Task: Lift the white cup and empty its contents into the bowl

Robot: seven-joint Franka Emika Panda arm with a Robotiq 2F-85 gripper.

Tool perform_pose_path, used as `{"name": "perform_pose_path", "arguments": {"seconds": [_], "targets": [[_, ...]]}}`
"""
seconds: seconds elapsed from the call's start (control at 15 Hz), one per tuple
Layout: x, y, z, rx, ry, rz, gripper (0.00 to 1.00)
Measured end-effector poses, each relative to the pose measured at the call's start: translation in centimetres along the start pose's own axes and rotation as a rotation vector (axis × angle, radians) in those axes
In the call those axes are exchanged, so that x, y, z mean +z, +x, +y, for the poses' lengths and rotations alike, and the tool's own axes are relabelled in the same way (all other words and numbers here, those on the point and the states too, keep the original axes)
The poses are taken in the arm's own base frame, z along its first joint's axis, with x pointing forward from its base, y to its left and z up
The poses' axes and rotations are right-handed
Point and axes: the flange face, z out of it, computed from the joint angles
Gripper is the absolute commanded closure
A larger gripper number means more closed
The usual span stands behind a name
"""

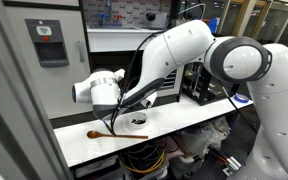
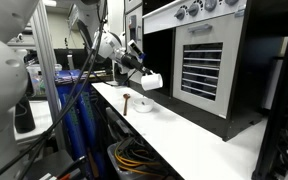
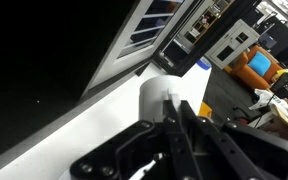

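Note:
My gripper (image 2: pixel 144 76) is shut on the white cup (image 2: pixel 152 81) and holds it tilted on its side in the air, above and slightly beyond the bowl (image 2: pixel 144 106). In the wrist view the cup (image 3: pixel 156 95) sits between the black fingers (image 3: pixel 176 112), over the white counter. In an exterior view the bowl (image 1: pixel 136 121) stands on the counter under my arm, with a dark patch inside it (image 1: pixel 138 121) that looks like the dark bits. The cup itself is visible at the end of my arm there. I cannot see inside the cup.
A brown wooden spoon (image 1: pixel 104 133) lies on the white counter (image 1: pixel 174 128) beside the bowl. A white-fronted oven (image 2: pixel 209 60) stands along the counter's far side. Cables and blue bins sit below the counter edge (image 2: pixel 84 110).

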Motion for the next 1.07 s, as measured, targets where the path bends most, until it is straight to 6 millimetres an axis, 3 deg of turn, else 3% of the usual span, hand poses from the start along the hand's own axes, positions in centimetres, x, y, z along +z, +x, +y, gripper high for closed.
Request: {"name": "perform_pose_path", "arguments": {"seconds": [1.07], "targets": [[-0.31, -0.35, 0.27, -0.001, -0.023, -0.04, 0.98]]}}
